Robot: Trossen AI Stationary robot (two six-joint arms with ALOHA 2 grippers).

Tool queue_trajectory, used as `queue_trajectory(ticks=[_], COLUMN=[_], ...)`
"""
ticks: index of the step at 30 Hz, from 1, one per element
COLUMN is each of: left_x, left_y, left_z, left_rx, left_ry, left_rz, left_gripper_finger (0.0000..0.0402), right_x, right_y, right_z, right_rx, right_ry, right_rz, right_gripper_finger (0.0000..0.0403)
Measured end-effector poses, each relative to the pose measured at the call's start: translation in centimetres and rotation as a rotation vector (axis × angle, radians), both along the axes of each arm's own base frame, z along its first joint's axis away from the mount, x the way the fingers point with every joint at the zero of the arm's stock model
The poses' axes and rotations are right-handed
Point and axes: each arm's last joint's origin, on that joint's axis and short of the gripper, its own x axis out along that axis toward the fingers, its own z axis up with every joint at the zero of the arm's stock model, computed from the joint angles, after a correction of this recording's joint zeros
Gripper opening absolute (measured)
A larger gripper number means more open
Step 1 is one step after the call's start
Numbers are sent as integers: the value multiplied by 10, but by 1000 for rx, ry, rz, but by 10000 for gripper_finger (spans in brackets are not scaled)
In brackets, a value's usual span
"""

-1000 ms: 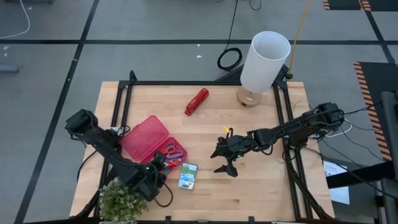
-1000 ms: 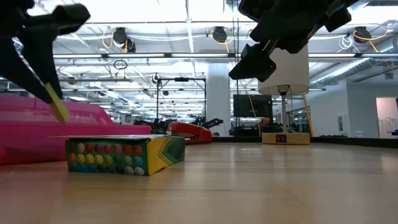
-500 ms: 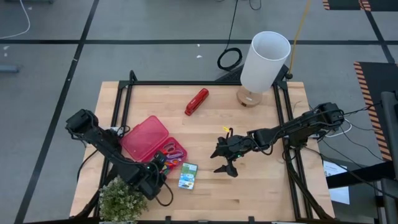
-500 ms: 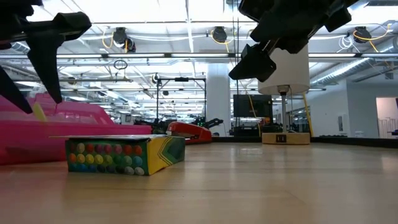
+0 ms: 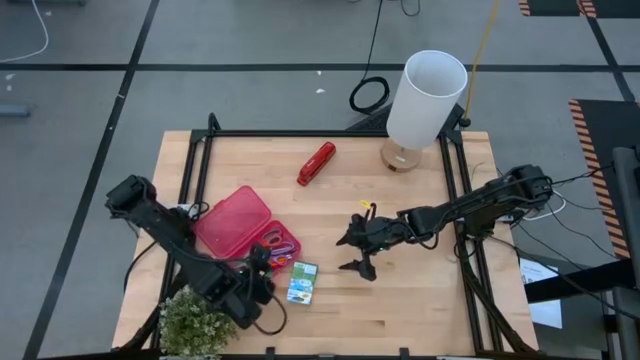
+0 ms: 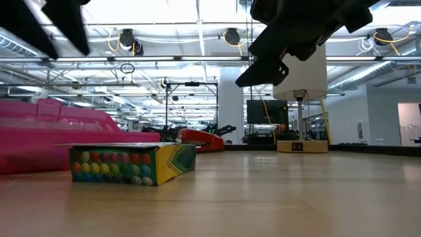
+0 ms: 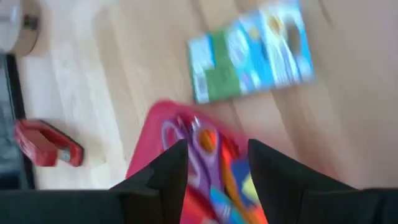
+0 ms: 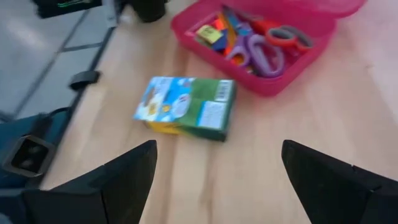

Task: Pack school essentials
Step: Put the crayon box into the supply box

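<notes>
Crayon box on the table, just beside the pink case

I see the crayon box (image 5: 302,282) lying flat just beside the open pink case (image 5: 233,222), which holds the scissors (image 8: 268,51); I can't read the box's print. My left gripper (image 5: 258,283) hovers beside the box, jaws narrowly parted, empty. My right gripper (image 5: 355,254) hangs on the box's far side from the case, spread wide, holding nothing. The red stapler (image 5: 316,163) lies well beyond the case.

Bare wood right of crayon box (image 5: 302,282); pink case (image 5: 234,224) (lid up), plant (image 5: 196,324) crowd left
</notes>
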Motion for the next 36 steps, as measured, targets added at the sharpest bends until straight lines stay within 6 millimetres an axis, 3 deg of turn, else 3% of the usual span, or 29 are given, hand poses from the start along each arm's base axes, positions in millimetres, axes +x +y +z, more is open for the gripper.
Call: queue_trajectory(ticks=[7,12,23,36], left_x=[20,27,33,39], left_y=[-5,-24,-66,-72], left_z=[7,4,-59,-107], left_rx=[-234,-295,-123,85], left_ry=[-207,-277,-253,-247], left_rz=[176,77,-78,-83], left_gripper_finger=[170,170,170,171], right_x=[4,11,17,16], right_y=[27,48,43,43], right_z=[-11,-24,-47,-48], right_rx=[-175,-279,-241,-257], right_ry=[-89,-192,-105,-89], right_rz=[16,27,-32,-48], right_gripper_finger=[340,340,340,340])
